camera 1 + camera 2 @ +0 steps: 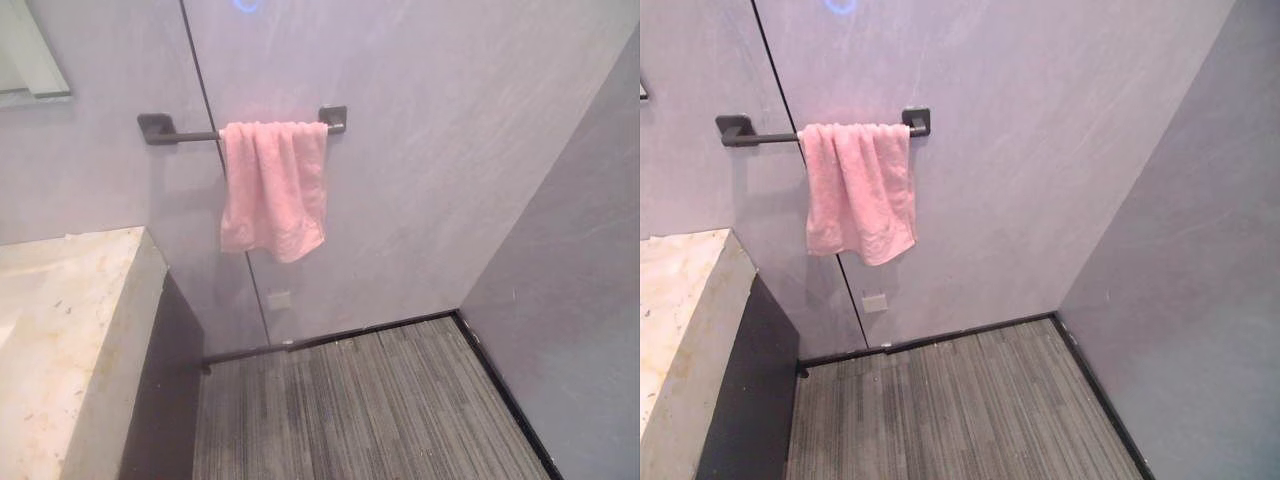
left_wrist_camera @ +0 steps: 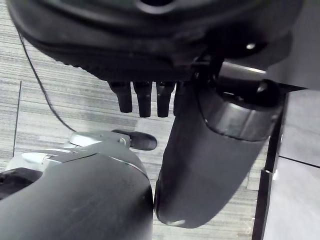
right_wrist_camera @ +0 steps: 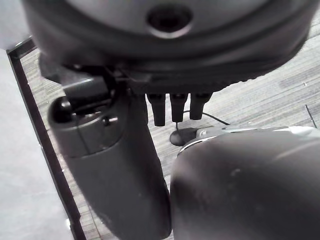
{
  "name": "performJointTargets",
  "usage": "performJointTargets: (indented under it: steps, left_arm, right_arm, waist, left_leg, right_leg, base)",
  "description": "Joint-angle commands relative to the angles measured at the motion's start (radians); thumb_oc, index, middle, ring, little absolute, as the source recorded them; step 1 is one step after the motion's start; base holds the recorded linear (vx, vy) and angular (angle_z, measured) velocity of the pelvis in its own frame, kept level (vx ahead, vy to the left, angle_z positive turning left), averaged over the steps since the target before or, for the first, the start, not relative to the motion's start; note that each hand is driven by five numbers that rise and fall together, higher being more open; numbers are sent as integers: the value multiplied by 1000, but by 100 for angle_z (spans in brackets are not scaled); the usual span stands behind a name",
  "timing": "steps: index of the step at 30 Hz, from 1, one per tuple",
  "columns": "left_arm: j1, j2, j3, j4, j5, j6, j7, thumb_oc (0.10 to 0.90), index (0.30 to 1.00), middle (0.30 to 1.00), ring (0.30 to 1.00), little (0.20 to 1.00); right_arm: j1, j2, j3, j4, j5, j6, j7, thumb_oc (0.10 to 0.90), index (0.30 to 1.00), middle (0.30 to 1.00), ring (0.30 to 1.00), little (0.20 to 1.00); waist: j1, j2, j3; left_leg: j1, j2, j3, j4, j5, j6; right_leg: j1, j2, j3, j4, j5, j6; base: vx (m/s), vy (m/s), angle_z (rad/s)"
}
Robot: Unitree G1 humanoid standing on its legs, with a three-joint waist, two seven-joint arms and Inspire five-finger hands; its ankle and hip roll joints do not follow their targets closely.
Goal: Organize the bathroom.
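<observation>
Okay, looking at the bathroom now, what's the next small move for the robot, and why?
Probably raise the right hand toward the pink towel. It hangs bunched at the right end of the wall bar, while both hands, the left hand too, hang open and hold nothing.

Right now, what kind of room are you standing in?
Most likely a bathroom: a pink towel hangs over a dark wall-mounted towel bar, with a marble-look vanity counter to the left.
</observation>
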Motion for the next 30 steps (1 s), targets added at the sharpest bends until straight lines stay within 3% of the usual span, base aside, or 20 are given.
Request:
performJointTargets:
  steps: [1,8,19,22,24,25,26,27,29,30]
  left_arm:
    - [-55,-25,-1,60,-10,17,14,800,900,900,900,900]
    - [-53,-22,-8,60,5,20,-7,800,900,900,900,900]
    - [-50,-19,-6,56,13,22,-18,800,900,900,900,900]
    - [-58,-15,-1,59,34,24,-23,800,900,900,900,900]
    - [-65,-12,-10,59,45,31,-26,800,900,900,900,900]
    - [-69,-12,-18,56,51,35,-18,800,900,900,900,900]
    - [-70,-12,-20,56,55,36,-12,800,900,900,900,900]
    - [-71,-12,-28,47,52,44,1,800,900,900,900,900]
    - [-74,-9,-36,40,27,45,9,800,900,900,900,900]
    - [-75,-7,-37,42,23,33,5,800,900,900,900,900]
  right_arm:
    - [-10,0,43,67,-54,63,-24,800,900,900,900,900]
    - [-14,-5,45,64,-52,82,-32,800,900,900,900,900]
    - [-17,-13,36,60,-59,47,-65,800,900,900,900,900]
    - [-26,-21,38,53,-55,33,-75,800,900,900,900,900]
    - [-35,-32,35,42,-48,13,-76,800,900,900,900,900]
    - [-34,-41,31,26,-43,2,-75,800,900,900,900,900]
    - [-34,-44,30,22,-34,-2,-76,800,900,900,900,900]
    - [-31,-54,25,12,-18,-5,-75,800,900,900,900,900]
    - [-17,-65,20,10,-14,-7,-59,800,900,900,900,900]
    - [-9,-69,20,12,-29,-8,-50,800,900,900,900,900]
  waist:
    - [-7,36,10]
    - [-6,35,12]
    - [-6,38,24]
    - [-7,39,39]
    - [-6,44,54]
    - [-12,55,72]
    - [-13,56,74]
    - [-28,61,93]
    - [-56,58,114]
    - [-72,48,121]
  left_leg:
    - [-12,1,-8,1,-39,-19]
    - [-8,-1,-6,3,-42,-15]
    - [-20,-10,-2,45,-64,-3]
    - [-57,-17,-2,127,-97,10]
    - [-88,-22,5,179,-124,29]
    - [-101,-19,21,201,-145,48]
    - [-104,-20,25,204,-149,51]
    - [-104,-20,39,232,-165,55]
    - [-99,-36,47,275,-189,44]
    - [-107,-58,46,308,-218,41]
  right_leg:
    - [-35,-23,-36,116,-80,86]
    - [-35,-26,-32,122,-80,87]
    - [-57,-42,-13,168,-93,90]
    - [-94,-62,5,248,-122,88]
    - [-144,-87,14,374,-135,91]
    - [-231,-110,32,552,-93,83]
    - [-249,-115,37,575,-83,81]
    - [-297,-127,55,602,-28,74]
    - [-319,-133,80,437,13,75]
    - [-330,-139,99,290,55,91]
  base:
    - [0,0,0]
    - [0,0,0]
    - [30,36,-2]
    - [18,65,-13]
    - [18,92,-21]
    - [21,90,-33]
    - [36,83,-42]
    - [106,-2,-42]
    - [184,-91,-18]
    - [199,-150,-5]
